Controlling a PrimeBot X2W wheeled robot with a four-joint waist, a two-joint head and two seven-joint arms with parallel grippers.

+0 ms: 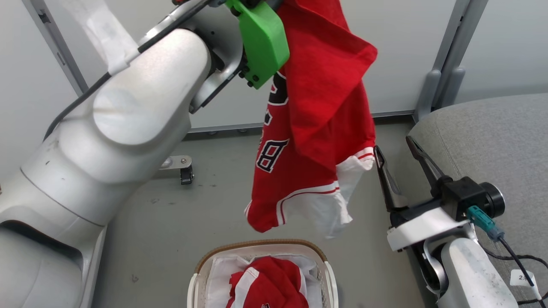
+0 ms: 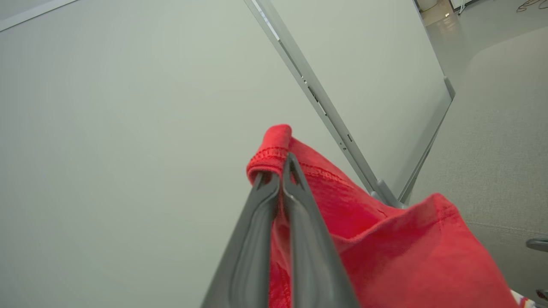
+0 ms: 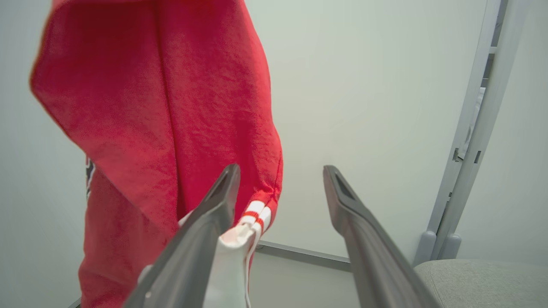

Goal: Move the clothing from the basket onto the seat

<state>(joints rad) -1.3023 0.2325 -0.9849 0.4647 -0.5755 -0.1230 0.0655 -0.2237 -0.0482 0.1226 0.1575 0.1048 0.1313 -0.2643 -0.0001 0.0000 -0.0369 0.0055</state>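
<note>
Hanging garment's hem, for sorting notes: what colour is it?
The garment's hem is white with red stripes, best in the head view.

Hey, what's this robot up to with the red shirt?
The robot's left pincer is clamped on a red jersey, holding it up, clear of a white laundry basket. Another red garment lies in the basket. The right pincer is open beside the jersey's white-striped hem, holding nothing. The grey couch cushion is on the robot's right.

L arm [image 1: 128, 107] is built of pale silver-white rounded links; a blk cable [image 1: 85, 92] is taped along it. At the wrist a green cover [image 1: 262, 38] is bolted on. R gripper [image 1: 394, 144] is fitted w/ long dark fingers [image 1: 385, 179], white bracket [image 1: 421, 229], teal connector [image 1: 477, 214].
</note>
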